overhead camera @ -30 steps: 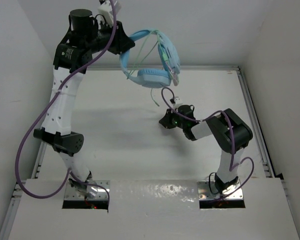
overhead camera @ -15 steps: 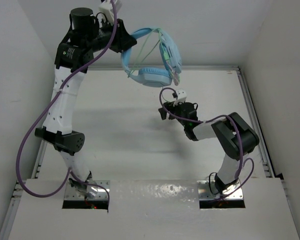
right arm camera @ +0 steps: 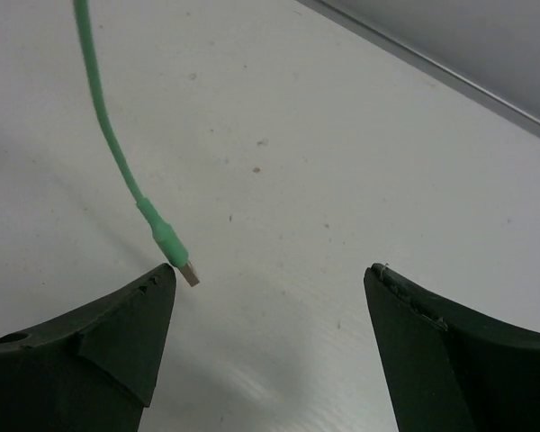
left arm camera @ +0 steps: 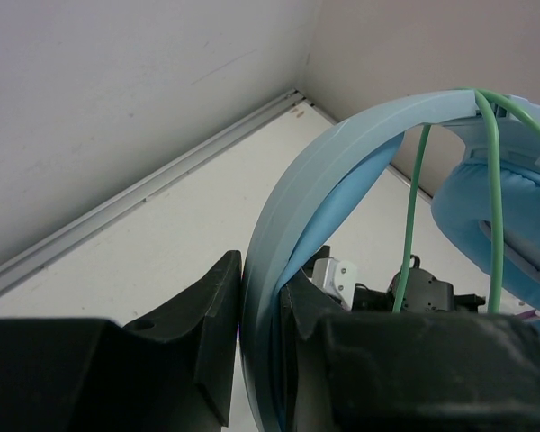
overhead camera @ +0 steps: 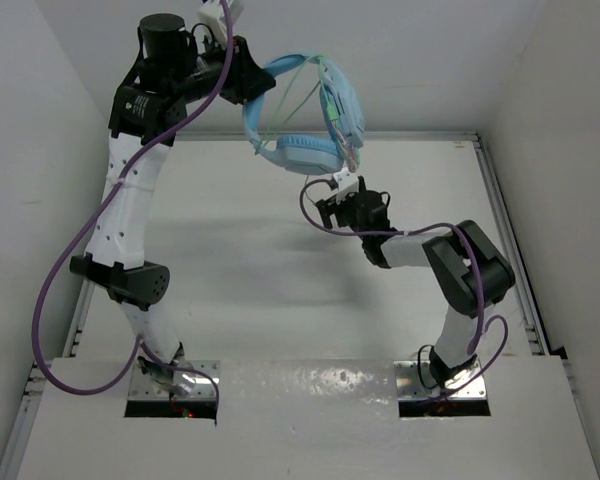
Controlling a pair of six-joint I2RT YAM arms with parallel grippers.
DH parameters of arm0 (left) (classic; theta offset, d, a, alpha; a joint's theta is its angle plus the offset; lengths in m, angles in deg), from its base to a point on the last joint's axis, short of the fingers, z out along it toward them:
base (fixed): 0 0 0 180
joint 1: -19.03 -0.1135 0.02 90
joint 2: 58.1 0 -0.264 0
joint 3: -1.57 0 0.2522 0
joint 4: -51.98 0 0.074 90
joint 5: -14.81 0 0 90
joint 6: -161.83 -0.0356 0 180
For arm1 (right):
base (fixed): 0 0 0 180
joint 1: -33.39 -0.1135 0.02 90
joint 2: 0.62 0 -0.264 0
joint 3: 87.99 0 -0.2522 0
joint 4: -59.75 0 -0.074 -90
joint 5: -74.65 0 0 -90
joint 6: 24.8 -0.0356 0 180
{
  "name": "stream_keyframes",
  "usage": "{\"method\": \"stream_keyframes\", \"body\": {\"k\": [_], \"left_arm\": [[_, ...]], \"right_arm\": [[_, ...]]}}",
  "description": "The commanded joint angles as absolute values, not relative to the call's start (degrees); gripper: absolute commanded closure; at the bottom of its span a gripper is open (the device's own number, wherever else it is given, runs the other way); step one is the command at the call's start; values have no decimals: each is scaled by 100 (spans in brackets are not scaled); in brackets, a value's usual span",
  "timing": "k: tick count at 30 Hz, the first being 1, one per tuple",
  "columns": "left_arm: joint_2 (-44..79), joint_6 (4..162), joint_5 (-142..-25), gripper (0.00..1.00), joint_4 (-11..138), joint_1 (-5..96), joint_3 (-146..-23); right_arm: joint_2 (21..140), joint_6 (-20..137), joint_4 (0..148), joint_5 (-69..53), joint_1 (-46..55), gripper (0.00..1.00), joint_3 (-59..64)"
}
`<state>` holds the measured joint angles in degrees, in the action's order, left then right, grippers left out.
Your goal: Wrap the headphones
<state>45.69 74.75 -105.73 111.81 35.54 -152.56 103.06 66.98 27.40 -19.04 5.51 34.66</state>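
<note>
The light blue headphones hang in the air over the back of the table, held by the headband, on which my left gripper is shut. In the top view that gripper is high at the back left. One padded earcup hangs to the right, with the thin green cable looped over the band. The cable's free end dangles down to a small plug just above my right gripper's left fingertip. My right gripper is open wide and holds nothing; it sits below the headphones.
A metal rail runs along the table's right and back edges, with white walls close behind. Purple robot cables loop beside the left arm and over the right wrist. Bare white tabletop lies under the right gripper.
The right gripper's jaws have opened wide, and it has moved up and back to under the headphones. The left arm and headphones have barely shifted.
</note>
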Motion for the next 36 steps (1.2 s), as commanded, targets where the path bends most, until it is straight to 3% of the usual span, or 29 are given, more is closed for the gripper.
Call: {"method": "stream_keyframes", "body": {"k": [1,4,10,14,17,18,23,36], "left_arm": [[4482,7772,-10753,100,10644,3582,-15545],[4464,7754,-10744,100,10653,3582,-15545],[4447,7754,-10727,100,10670,3582,-15563],[4455,7798,-10727,100,10661,3582,-15554],[4447,7903,-10709,100,10635,3582,-15528],[4429,7973,-10683,100,10635,3582,-15519],[4508,8263,-10140,100,10626,3564,-15527],[5035,8942,-7969,100,10319,3195,-15598]], "right_arm": [[10458,7205,2832,-1133,561,16,3018],[10537,7215,3254,-378,552,17,2737],[10757,6978,3098,-129,552,22,2622],[10924,6705,2878,-296,552,47,2482],[11030,6599,2816,-296,552,82,2402],[11030,6582,2616,-305,544,100,2454],[10837,6274,2148,-209,316,100,2981],[10187,6001,2613,917,-1547,100,3510]]}}
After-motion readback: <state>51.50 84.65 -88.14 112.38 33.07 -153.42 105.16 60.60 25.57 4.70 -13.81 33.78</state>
